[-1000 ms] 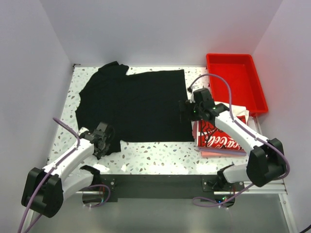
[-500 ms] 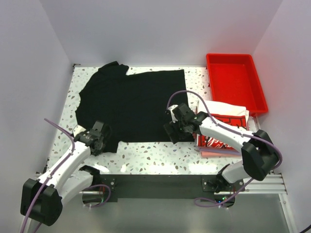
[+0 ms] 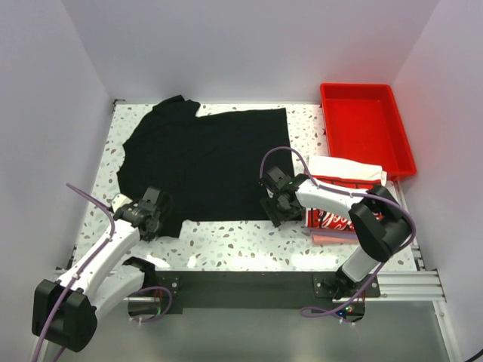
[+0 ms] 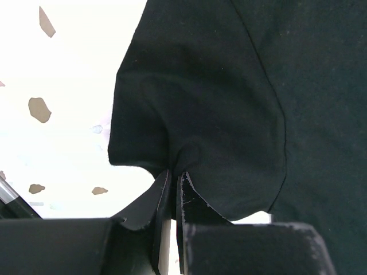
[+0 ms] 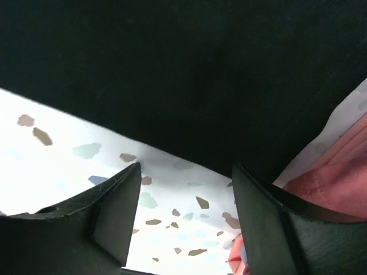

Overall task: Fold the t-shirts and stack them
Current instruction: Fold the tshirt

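Clamped shut with left gripper (image 4: 172, 175) on a tuck of the near sleeve of black t-shirt (image 4: 229, 86), lower left of overhead view; anchors that corner. Straddling the hem corner with right gripper (image 5: 184, 171), lower centre, jaws apart, nothing pinched yet. Spread flat on table (image 3: 249, 237), probably for a two-corner fold. Keeping folded stack (image 3: 343, 170) at right by red tray (image 3: 366, 128) as likely drop target.
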Controlling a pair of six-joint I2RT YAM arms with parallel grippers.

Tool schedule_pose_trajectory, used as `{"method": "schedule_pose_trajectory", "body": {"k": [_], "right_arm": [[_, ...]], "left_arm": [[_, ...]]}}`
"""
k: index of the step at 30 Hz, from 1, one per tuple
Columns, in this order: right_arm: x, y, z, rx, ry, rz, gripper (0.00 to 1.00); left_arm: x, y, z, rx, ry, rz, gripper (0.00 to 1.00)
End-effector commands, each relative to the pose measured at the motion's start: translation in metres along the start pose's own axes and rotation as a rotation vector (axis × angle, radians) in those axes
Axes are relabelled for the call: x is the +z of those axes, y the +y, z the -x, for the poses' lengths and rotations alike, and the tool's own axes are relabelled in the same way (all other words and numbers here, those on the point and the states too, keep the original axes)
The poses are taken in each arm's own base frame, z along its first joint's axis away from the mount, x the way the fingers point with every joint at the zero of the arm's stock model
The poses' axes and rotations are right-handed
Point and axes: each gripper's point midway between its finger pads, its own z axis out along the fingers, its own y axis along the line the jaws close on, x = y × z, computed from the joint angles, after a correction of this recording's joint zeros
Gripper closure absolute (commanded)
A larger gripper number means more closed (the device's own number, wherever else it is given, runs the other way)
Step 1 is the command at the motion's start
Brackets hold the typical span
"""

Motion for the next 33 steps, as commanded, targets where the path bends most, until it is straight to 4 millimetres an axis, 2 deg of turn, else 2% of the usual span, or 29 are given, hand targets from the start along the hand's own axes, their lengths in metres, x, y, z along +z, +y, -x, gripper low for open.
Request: {"method": "schedule_pose_trajectory", "body": {"k": [1, 7, 13, 16, 20, 25, 30, 33], "right_arm": [[-0.001, -0.007, 0.009, 0.018, -0.016, -0.053, 0.38], [0.003, -0.001, 0.007, 0.005, -0.003, -0.016, 0.50], [0.006, 0.009, 0.001, 0.002, 0.024, 0.042, 0.71], [0.004, 0.015, -0.001, 0.006, 0.024, 0.078, 0.75], [-0.002, 0.009, 0.005, 0.005, -0.003, 0.043, 0.72], [-0.006, 0.006, 0.009, 0.000, -0.014, 0.033, 0.69], [-0.020, -0.001, 0.021, -0.010, -0.059, -0.005, 0.68], [-0.018, -0.001, 0.021, -0.022, -0.055, 0.000, 0.65]], "left_arm": [[-0.007, -0.008, 0.016, -0.028, -0.054, -0.019, 1.00], [-0.011, -0.011, 0.020, -0.037, -0.059, -0.029, 1.00], [-0.013, -0.007, 0.023, -0.048, -0.069, -0.026, 1.00], [-0.014, -0.004, 0.024, -0.055, -0.075, -0.024, 1.00], [-0.014, -0.003, 0.025, -0.054, -0.083, -0.028, 1.00], [-0.020, 0.003, 0.036, -0.067, -0.127, -0.006, 0.98], [-0.019, 0.002, 0.036, -0.068, -0.130, -0.018, 0.98], [-0.018, 0.002, 0.036, -0.068, -0.129, -0.016, 0.97]]}}
